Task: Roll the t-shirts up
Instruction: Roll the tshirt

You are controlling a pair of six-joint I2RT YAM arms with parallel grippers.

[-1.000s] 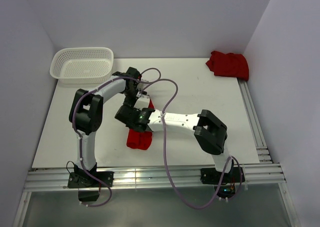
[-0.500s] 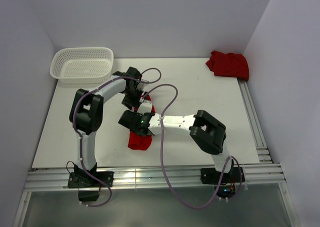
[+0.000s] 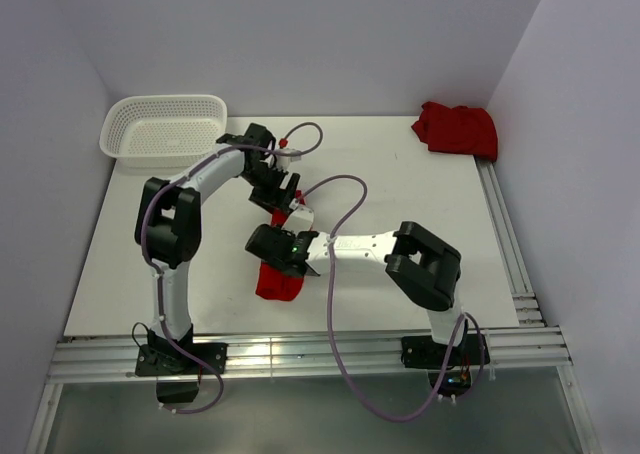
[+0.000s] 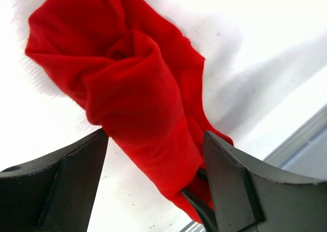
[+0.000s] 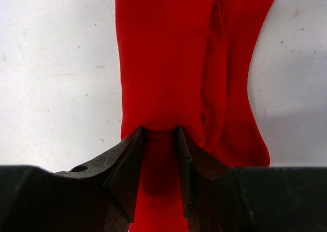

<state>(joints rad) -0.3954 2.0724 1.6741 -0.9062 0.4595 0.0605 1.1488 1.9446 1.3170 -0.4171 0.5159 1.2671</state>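
Note:
One red t-shirt lies as a narrow rolled bundle on the white table between the arms. My right gripper is shut on a fold of it; in the right wrist view the gripper pinches the fabric, which stretches away ahead. My left gripper is over the bundle's far end. In the left wrist view the gripper is open wide, with the twisted roll between the fingers, close against the right one. A second red t-shirt lies crumpled at the far right corner.
A white mesh basket stands at the far left corner. A metal rail runs along the table's right edge and another along the near edge. The two arms meet close together over the table's middle.
My left gripper has shifted a little to the right and further back over the bundle's far end. My right gripper has slid slightly right and toward me along the shirt.

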